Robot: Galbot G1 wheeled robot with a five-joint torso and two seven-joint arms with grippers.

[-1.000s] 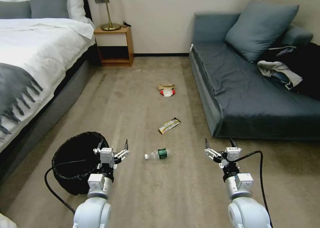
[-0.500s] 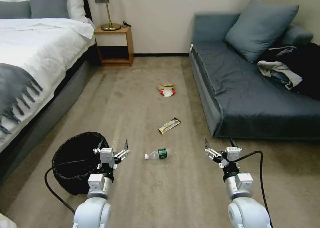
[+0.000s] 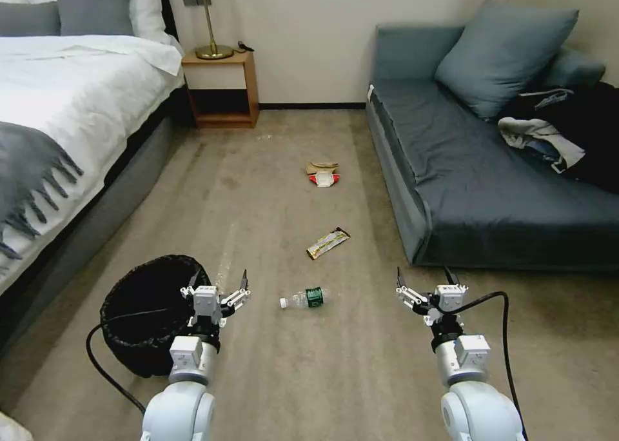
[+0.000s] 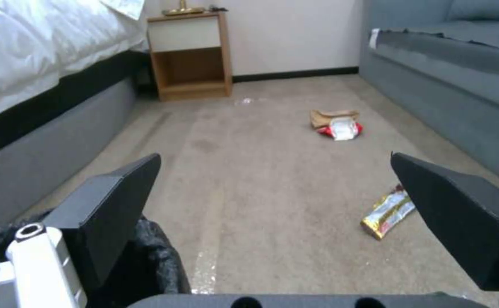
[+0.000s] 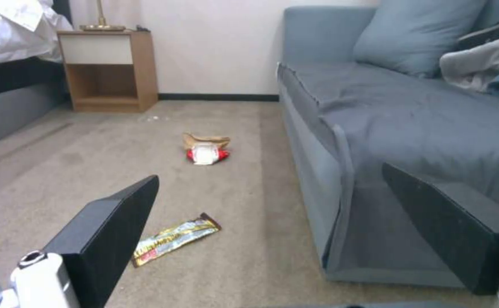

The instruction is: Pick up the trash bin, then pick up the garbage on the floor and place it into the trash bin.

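Note:
The trash bin (image 3: 145, 312), lined with a crinkly black bag, stands on the carpet at the near left. My left gripper (image 3: 218, 280) hovers open just beside its right rim, holding nothing. A clear bottle (image 3: 303, 298) with a green label lies between my two grippers. Farther off lies a gold-and-black wrapper (image 3: 328, 242) (image 4: 387, 214) (image 5: 173, 238). Beyond that, a red-and-white packet (image 3: 324, 180) (image 4: 341, 129) (image 5: 206, 154) rests against crumpled tan paper (image 3: 321, 166). My right gripper (image 3: 423, 276) hangs open and empty at the near right.
A bed (image 3: 58, 125) runs along the left, and a grey sofa (image 3: 490, 170) with a cushion and clothes along the right. A wooden nightstand (image 3: 222, 86) with a lamp stands at the far wall. Open carpet lies between the bed and the sofa.

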